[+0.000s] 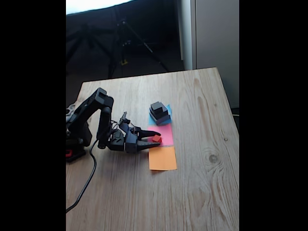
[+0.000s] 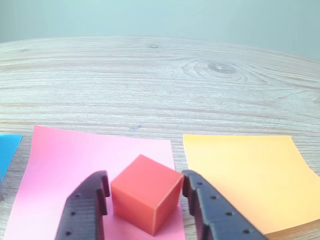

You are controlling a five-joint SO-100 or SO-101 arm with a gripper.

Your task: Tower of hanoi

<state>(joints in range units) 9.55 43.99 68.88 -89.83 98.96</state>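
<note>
**Operator:** Nearest the wrist camera are the two black, studded plastic fingers (image 2: 86, 212) of my gripper (image 2: 145, 192), entering from six o'clock. They flank the tiniest red cube (image 2: 147, 197), one at its nine o'clock and one at its three o'clock. They look to be touching its side faces or just off them; I cannot tell whether they are pressing.

**Trainee:** Where does that cube rest?

**Operator:** On the pink paper square (image 2: 75, 160), near its edge at five o'clock. I judge it is parked there as one peg position of the puzzle: the orange paper square (image 2: 240, 175) lies at three o'clock of it, bare, and a corner of the blue paper square (image 2: 7, 147) shows at nine o'clock.

**Trainee:** And the other pieces?

**Operator:** In the fixed view the stack (image 1: 159, 112) sits on the blue paper at twelve o'clock of the gripper (image 1: 156, 138): a large flat grey block at the bottom, a medium black block on it, a small black cube on top. Graded sizes, widest lowest, as the rules require.

**Trainee:** Materials?

**Operator:** Matte, sharp-edged red cube, apparently plastic; thin flat paper; a pale wooden table (image 2: 160, 85) with grain and one knot.

**Trainee:** Why the low, level approach?

**Operator:** My reading: a small cube needs the fingers square on opposite faces, close to the paper.
</note>
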